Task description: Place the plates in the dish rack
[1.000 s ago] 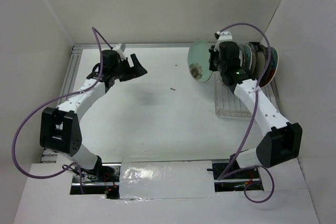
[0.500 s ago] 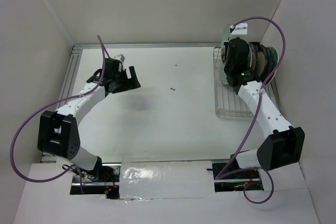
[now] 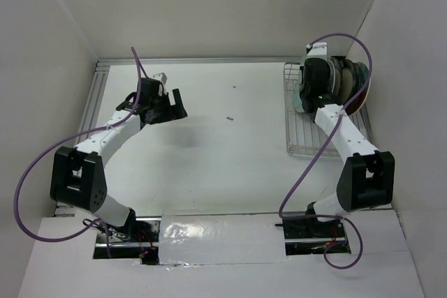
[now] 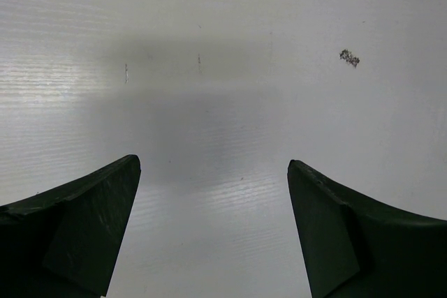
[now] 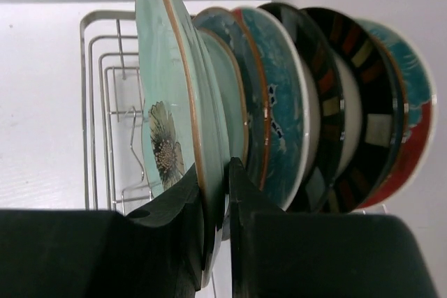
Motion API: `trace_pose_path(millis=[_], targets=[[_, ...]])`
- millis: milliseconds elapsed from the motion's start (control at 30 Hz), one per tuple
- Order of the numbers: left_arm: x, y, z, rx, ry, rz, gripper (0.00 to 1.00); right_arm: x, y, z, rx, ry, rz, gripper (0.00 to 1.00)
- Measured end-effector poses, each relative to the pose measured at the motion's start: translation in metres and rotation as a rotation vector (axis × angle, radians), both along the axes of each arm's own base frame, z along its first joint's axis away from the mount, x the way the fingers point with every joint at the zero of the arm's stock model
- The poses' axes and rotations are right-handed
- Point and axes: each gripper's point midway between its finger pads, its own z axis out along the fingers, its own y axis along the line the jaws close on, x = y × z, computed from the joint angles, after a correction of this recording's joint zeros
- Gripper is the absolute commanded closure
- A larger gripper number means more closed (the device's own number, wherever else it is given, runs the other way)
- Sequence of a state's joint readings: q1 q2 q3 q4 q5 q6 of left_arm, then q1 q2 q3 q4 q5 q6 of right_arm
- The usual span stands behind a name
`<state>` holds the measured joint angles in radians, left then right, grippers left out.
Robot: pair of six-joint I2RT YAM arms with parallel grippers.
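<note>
- One mint plate [image 5: 164, 102], rim clamped in the right gripper [image 5: 216, 172], stands on edge beside the other plates [image 5: 279, 102] in the dish rack [image 5: 85, 102]
- Seat its lower rim between two dividers before releasing; keep it upright
- Left gripper [image 4: 213, 172] hangs spread wide, empty, over the table [image 4: 223, 33]

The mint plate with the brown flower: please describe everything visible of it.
The mint plate is round and glossy like glazed ceramic, pale green with a thin brown rim and one brown flower. It stands on edge over the dish rack, first in the row, close beside a second mint plate. The right gripper is shut on its rim. Whether it sits between the dividers is hidden.
</note>
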<state>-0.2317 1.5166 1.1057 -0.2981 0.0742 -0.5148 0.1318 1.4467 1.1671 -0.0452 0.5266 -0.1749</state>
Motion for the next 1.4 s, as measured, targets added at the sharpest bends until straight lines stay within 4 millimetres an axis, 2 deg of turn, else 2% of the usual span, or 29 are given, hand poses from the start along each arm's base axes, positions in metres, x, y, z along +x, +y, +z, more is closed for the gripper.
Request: trace_pose_path(millis=[233, 333, 433, 467, 567, 700, 800, 900, 1000, 1100, 1133, 1167, 1267, 1400], targets=[[0.003, -0.001, -0.007, 0.01, 0.004, -0.015, 0.01, 0.009, 0.004, -0.035, 0.043, 0.064, 0.023, 0.99], [0.003, -0.002, -0.015, 0.012, 0.027, -0.019, 0.01, 0.012, 0.007, -0.046, 0.068, 0.077, 0.021, 0.94], [0.003, -0.001, -0.022, 0.019, 0.042, -0.022, 0.01, 0.014, 0.008, -0.058, 0.095, 0.098, 0.01, 0.76], [0.003, -0.001, -0.023, 0.022, 0.044, -0.025, 0.01, 0.014, 0.009, -0.063, 0.107, 0.105, 0.005, 0.62], [0.005, -0.001, -0.022, 0.034, 0.039, -0.037, 0.01, 0.016, 0.01, -0.064, 0.136, 0.092, -0.007, 0.44], [0.009, -0.002, -0.017, 0.038, 0.021, -0.046, 0.01, 0.025, 0.013, -0.043, 0.159, 0.04, -0.006, 0.32], [0.012, -0.002, -0.013, 0.044, 0.006, -0.056, 0.01, 0.032, 0.019, -0.016, 0.179, -0.021, 0.012, 0.27], [0.013, -0.002, -0.01, 0.045, -0.002, -0.059, 0.01, 0.027, 0.034, 0.013, 0.204, -0.075, 0.058, 0.14], [0.012, -0.002, -0.003, 0.039, -0.019, -0.063, 0.01, 0.011, 0.047, 0.045, 0.239, -0.129, 0.11, 0.01], [0.009, -0.004, 0.012, 0.025, -0.05, -0.07, 0.01, -0.013, 0.052, 0.078, 0.284, -0.192, 0.145, 0.01], [0.007, -0.004, 0.017, 0.022, -0.059, -0.071, 0.01, -0.028, 0.053, 0.096, 0.309, -0.229, 0.159, 0.01], [0.005, -0.004, 0.024, 0.018, -0.071, -0.073, 0.01, -0.031, 0.053, 0.099, 0.312, -0.234, 0.161, 0.01], [-0.009, -0.001, 0.05, 0.007, -0.11, -0.074, 0.01, -0.065, 0.054, 0.117, 0.353, -0.285, 0.201, 0.01], [-0.038, 0.011, 0.097, 0.002, -0.231, -0.05, 0.01, -0.104, 0.054, 0.109, 0.392, -0.28, 0.218, 0.01]])
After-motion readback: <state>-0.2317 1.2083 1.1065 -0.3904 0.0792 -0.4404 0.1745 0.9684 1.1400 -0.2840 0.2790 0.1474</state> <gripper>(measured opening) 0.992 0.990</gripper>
